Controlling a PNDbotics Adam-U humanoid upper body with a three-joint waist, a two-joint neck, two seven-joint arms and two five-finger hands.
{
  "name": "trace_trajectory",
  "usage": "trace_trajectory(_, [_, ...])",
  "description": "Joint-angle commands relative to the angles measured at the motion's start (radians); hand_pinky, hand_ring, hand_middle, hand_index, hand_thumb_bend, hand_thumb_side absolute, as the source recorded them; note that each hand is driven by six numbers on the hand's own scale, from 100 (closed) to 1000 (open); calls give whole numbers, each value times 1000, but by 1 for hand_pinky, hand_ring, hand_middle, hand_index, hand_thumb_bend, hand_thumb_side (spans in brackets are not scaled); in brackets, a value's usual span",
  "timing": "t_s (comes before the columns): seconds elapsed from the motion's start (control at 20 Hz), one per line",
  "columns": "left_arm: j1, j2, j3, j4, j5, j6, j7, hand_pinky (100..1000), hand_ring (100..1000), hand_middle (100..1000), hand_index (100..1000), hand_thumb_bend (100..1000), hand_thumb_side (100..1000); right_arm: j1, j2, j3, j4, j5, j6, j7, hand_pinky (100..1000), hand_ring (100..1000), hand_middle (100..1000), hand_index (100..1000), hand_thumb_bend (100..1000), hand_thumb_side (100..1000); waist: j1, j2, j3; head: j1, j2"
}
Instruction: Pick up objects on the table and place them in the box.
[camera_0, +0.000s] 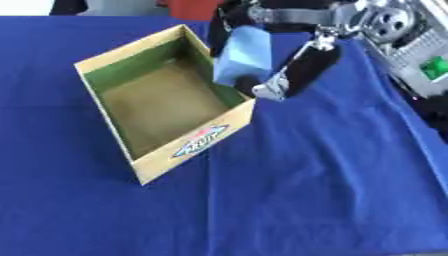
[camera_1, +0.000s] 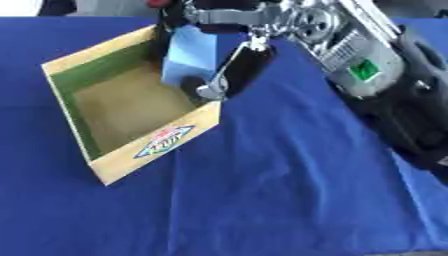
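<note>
The right hand (camera_0: 278, 75) pinches a light-blue block (camera_0: 245, 56) between thumb and fingers. It hangs over the open box's (camera_0: 188, 147) two-o'clock edge. The box sits on blue cloth (camera_0: 324, 190).

One open cardboard box (camera_0: 166, 155) stands on the table, yellow outside and green on its inner walls, with one diamond-shaped label (camera_0: 200, 141) on its near side. One light blue block (camera_0: 243, 55) is in view, held over the box's right edge. One robot hand (camera_0: 293, 70) shows, the right. One blue tablecloth (camera_0: 332, 190) covers the table.
</note>
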Motion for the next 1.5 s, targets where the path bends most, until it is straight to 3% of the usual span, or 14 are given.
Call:
trace_trajectory(0.05, [-19,29,0,-14,7,-2,-7,797,810,709,803,361,1000,-47,60,-20,129,60,-39,-23,616,772,783,720,100,211,2,-12,5,-14,-18])
trace_trajectory(0.45, [-50,18,-4,-14,18,-7,-14,795,811,705,802,360,1000,-109,229,-58,375,185,-115,-83,614,770,784,723,100,239,-3,7,31,-41,-53])
trace_trajectory(0.7, [-62,10,-4,-14,24,-9,-16,795,811,703,801,359,1000,-114,298,-78,454,240,-149,-128,613,767,784,723,100,251,-7,18,46,-51,-65])
trace_trajectory(1.35, [-89,-5,-4,-14,34,-13,-17,794,808,698,799,359,1000,-97,391,-104,627,393,-224,-204,653,790,805,741,100,337,-18,36,73,-61,-71])
trace_trajectory(1.5, [-90,-6,-4,-14,35,-12,-16,793,808,697,799,357,1000,-92,397,-101,649,444,-261,-223,720,823,828,781,173,387,-19,39,75,-60,-69])
